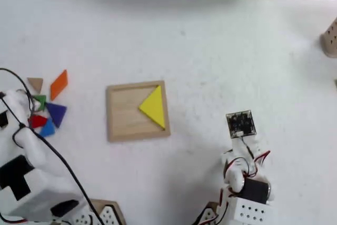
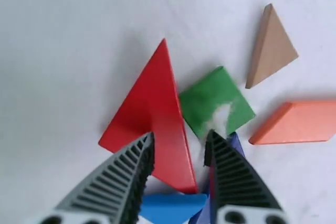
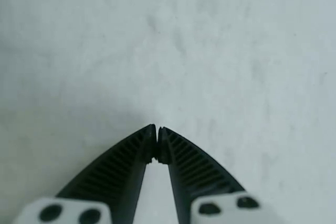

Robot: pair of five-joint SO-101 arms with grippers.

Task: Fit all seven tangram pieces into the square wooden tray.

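The square wooden tray [image 1: 120, 113] lies mid-table with a yellow triangle [image 1: 154, 107] in its right half. The other pieces are clustered at the far left: tan triangle [image 1: 35, 83], orange parallelogram [image 1: 59, 84], green square [image 1: 40, 101], purple triangle [image 1: 56, 113], red triangle [image 1: 38, 121], blue triangle [image 1: 48, 128]. My left gripper [image 2: 179, 137] hangs open over the red triangle [image 2: 152, 108], whose lower right corner lies between the fingers. Around it lie the green square [image 2: 210, 98], the tan triangle [image 2: 270, 51], the orange parallelogram [image 2: 296, 123] and the blue triangle [image 2: 170, 207]. My right gripper [image 3: 157, 142] is shut with nothing in it, over bare table.
The left arm's white body [image 1: 23, 172] and black cable [image 1: 63, 164] fill the front left corner. The right arm [image 1: 245, 185] sits at the front, right of the tray. A pegged wooden object [image 1: 330, 38] stands at the right edge.
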